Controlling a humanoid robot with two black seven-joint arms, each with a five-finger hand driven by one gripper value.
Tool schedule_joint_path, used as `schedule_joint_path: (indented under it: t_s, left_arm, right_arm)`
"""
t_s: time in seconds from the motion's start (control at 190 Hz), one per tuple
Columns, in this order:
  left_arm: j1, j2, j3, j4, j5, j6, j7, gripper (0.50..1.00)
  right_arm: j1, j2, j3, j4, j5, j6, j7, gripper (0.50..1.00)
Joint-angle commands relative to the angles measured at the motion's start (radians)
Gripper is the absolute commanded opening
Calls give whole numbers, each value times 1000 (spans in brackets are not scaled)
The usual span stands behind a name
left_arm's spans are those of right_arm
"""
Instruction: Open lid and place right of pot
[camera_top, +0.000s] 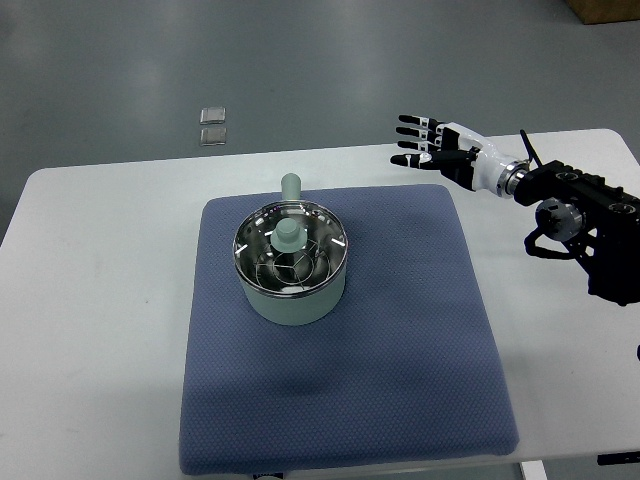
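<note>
A pale green pot (292, 290) stands on the left-middle of a blue mat (400, 340). Its glass lid (290, 250) with a pale green knob (288, 236) rests on the pot, and a pale green handle (291, 186) sticks out at the far side. My right hand (425, 143) hovers over the mat's far right corner, well to the right of the pot, fingers spread and holding nothing. Its black forearm (585, 225) comes in from the right edge. The left arm does not show.
The mat lies on a white table (90, 330) whose far edge runs just behind the hand. Two small clear squares (212, 125) lie on the grey floor beyond the table. A brown box corner (607, 10) shows at the top right.
</note>
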Motion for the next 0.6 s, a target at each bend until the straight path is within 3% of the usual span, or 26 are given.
schedule_joint_path:
  t_s: [0.0, 0.179, 0.383, 0.593]
  left_arm:
    - [0, 0, 0, 0, 0, 0, 0, 1000]
    - [0, 0, 0, 0, 0, 0, 0, 1000]
    - [0, 0, 0, 2, 0, 0, 0, 1000]
    - [-1, 0, 2, -4, 0, 0, 0, 1000]
  right_arm:
    - [30, -1, -3, 3, -64, -5, 36, 938]
    - [104, -3, -26, 54, -245, 37, 59, 938]
    - [173, -1, -107, 157, -499, 45, 129, 936]
    - [278, -1, -227, 181, -559, 118, 178, 936]
